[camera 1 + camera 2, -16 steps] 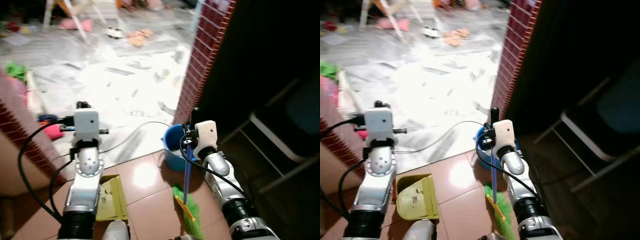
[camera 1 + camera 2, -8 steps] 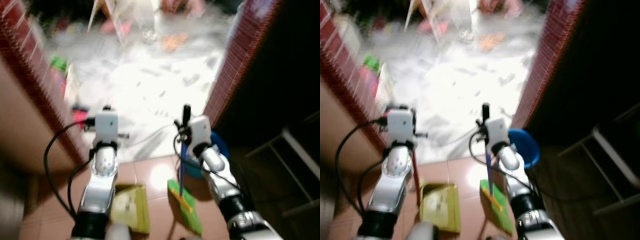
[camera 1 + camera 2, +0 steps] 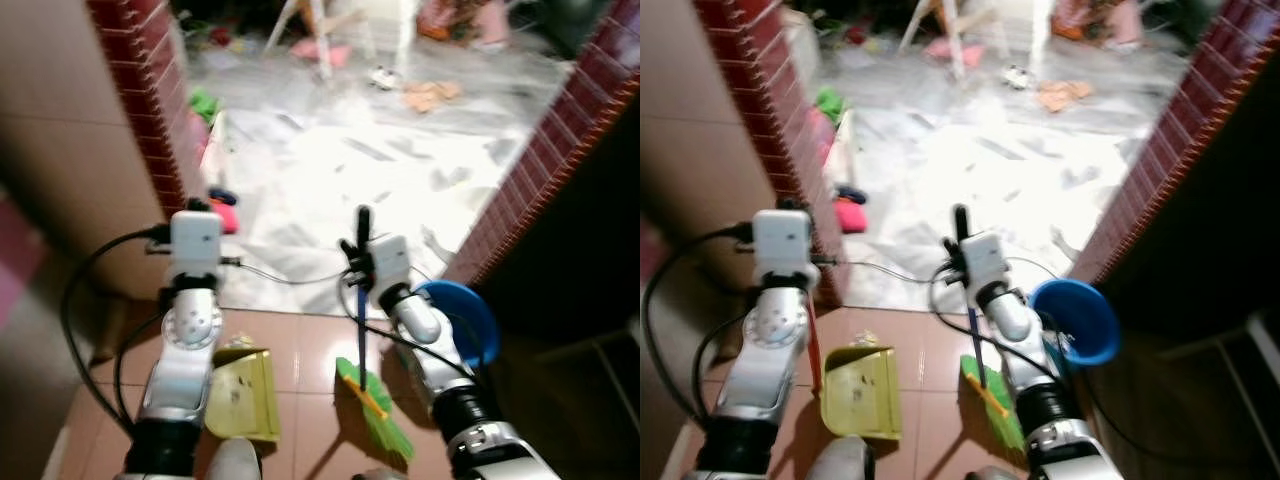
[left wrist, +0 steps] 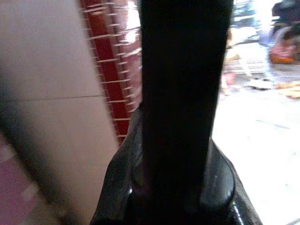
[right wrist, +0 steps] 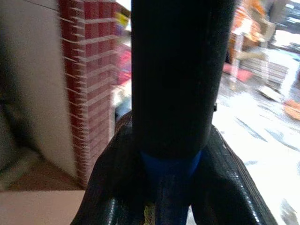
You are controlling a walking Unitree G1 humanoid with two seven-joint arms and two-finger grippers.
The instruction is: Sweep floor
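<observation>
Right wrist view: broom handle within right pincer.

readable text: none
dustpan: faint marks on its yellow face, too blurred to read
labels, brands, numbers: none legible

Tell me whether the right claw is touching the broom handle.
Touching. In the right wrist view the right claw has both fingers pressed against the blue and black broom handle, no gap.

Dustpan handle partly hidden behind left arm; far clutter blurred.
</observation>
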